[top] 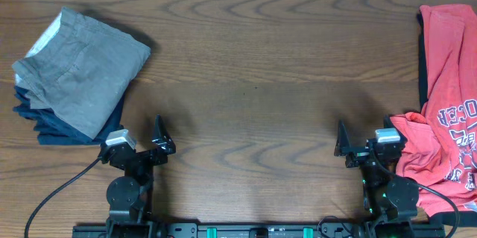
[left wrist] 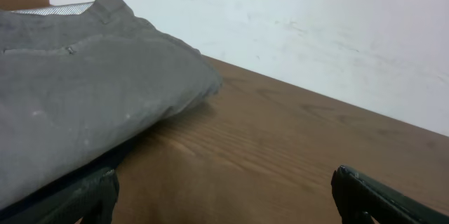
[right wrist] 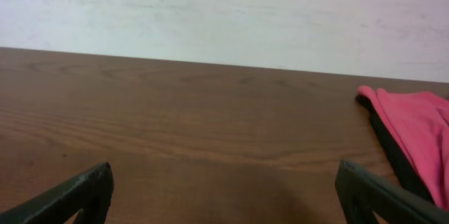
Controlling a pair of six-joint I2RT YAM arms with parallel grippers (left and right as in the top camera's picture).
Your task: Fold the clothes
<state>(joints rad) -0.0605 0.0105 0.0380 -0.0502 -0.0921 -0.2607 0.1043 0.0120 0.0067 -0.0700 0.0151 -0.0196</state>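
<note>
A folded grey garment (top: 78,70) lies on top of folded dark blue clothes (top: 52,127) at the table's left; it also fills the left of the left wrist view (left wrist: 77,97). A crumpled red T-shirt with white lettering (top: 447,119) lies at the right edge, over a dark garment (top: 422,66); its edge shows in the right wrist view (right wrist: 417,136). My left gripper (top: 141,137) is open and empty near the front, just right of the folded pile. My right gripper (top: 363,139) is open and empty, just left of the red shirt.
The brown wooden table (top: 253,81) spans the view. A pale wall (right wrist: 224,13) stands behind its far edge. A black cable (top: 56,193) runs from the left gripper's camera towards the front left.
</note>
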